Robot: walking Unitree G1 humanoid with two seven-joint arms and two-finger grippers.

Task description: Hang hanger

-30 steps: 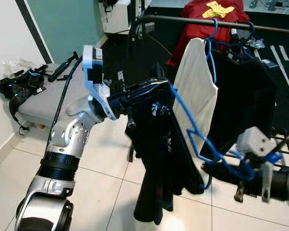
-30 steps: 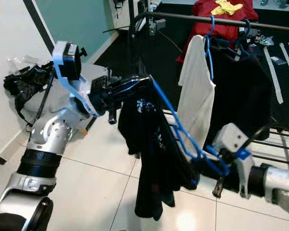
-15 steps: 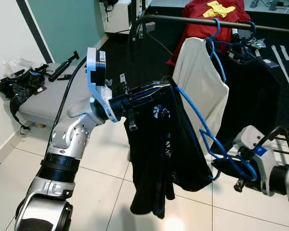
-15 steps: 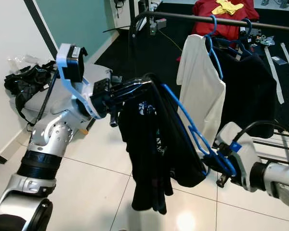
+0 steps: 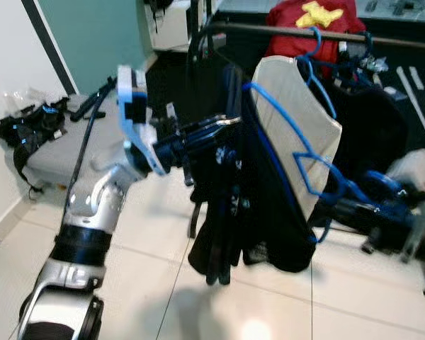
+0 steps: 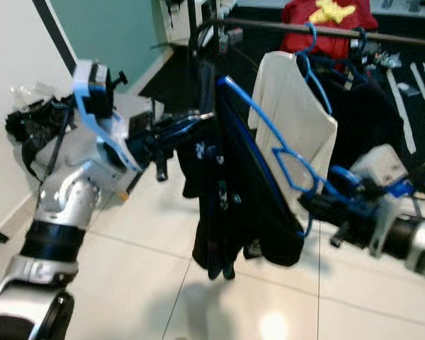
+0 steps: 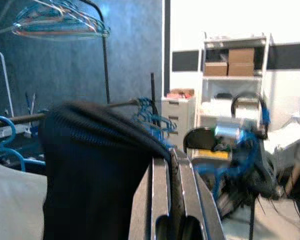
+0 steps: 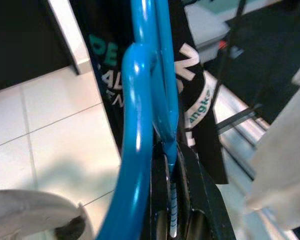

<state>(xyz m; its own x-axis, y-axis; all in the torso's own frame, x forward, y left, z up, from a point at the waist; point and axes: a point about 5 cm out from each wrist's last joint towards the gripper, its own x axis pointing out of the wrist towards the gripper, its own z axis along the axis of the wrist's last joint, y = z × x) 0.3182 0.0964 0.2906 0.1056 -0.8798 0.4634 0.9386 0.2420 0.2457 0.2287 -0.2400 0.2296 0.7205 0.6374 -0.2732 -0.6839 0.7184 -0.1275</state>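
Right wrist view, nearest of all, has the blue hanger (image 8: 149,100) wedged between that gripper's two black fingers, clenched on the thin plastic wire, with printed black cloth just behind it. From the right eye view, the right gripper (image 6: 326,205) holds the hanger at its neck, by the hook, below and in front of the rail (image 6: 382,37), while the left gripper (image 6: 188,127) pinches the upper shoulder of the black garment (image 6: 230,191) draped over it, nearer the rail's left end.

The hanger looks light and springy, likely to flex and twist under a one-sided grip, and its smooth plastic may slip in the fingers. The garment is soft, hangs loose and will swing, shifting the load. This hold close to the hook's neck should steer it best, I judge; I can make out the hook itself beside the right gripper.

Left wrist view adds what the head cameras lack: closed fingers under a fold of the black garment (image 7: 95,170), and beyond it a shelf unit with boxes (image 7: 230,57). Farther behind the rail, the head views show a white shirt (image 6: 294,134) already hung and red cloth (image 6: 319,25).
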